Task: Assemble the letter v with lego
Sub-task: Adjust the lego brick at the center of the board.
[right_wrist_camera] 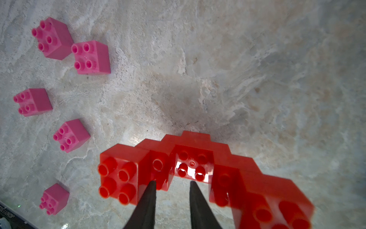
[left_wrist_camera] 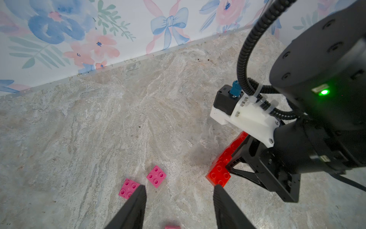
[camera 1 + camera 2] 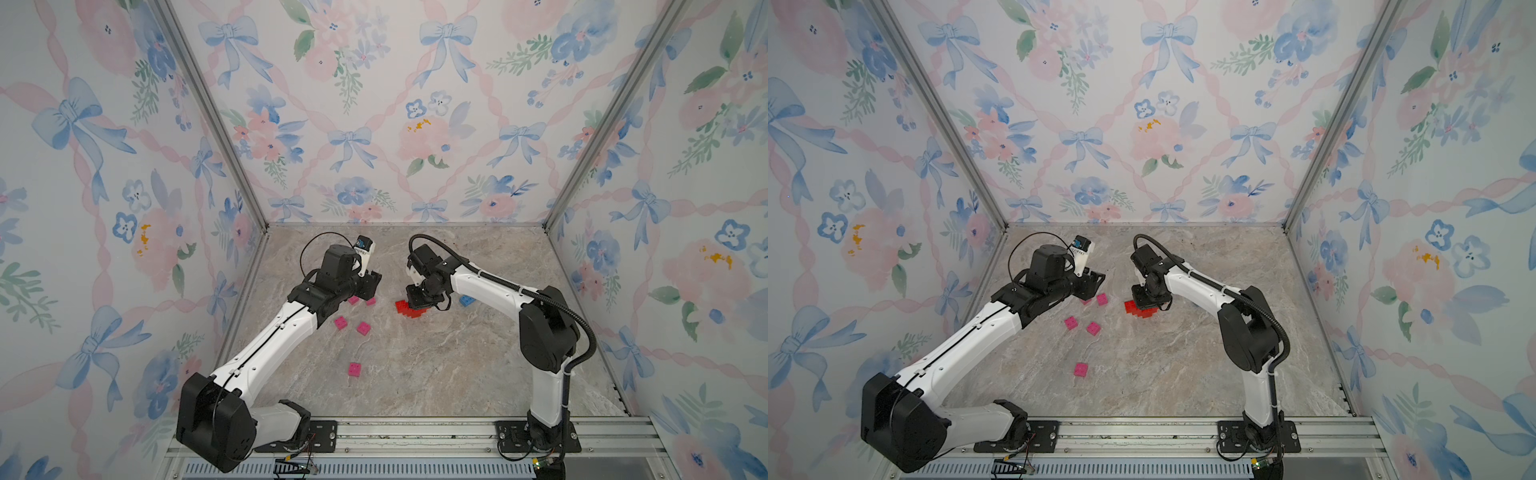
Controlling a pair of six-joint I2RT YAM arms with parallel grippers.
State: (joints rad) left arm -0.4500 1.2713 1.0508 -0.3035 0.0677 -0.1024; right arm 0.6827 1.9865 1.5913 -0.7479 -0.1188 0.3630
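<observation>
The red lego V (image 1: 192,158) sits on the table (image 3: 415,374). The right hand (image 1: 172,183) is at its middle brick, fingers drawn nearly together; whether they pinch it I cannot tell. The left hand (image 2: 179,186) hangs part open and empty beside the V, with pink bricks (image 3: 340,323) loose on that side and the blue brick (image 3: 467,300) on the opposite side.

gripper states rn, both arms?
Left gripper: open, holding nothing.
Right gripper: closing at the middle of the red lego assembly.
</observation>
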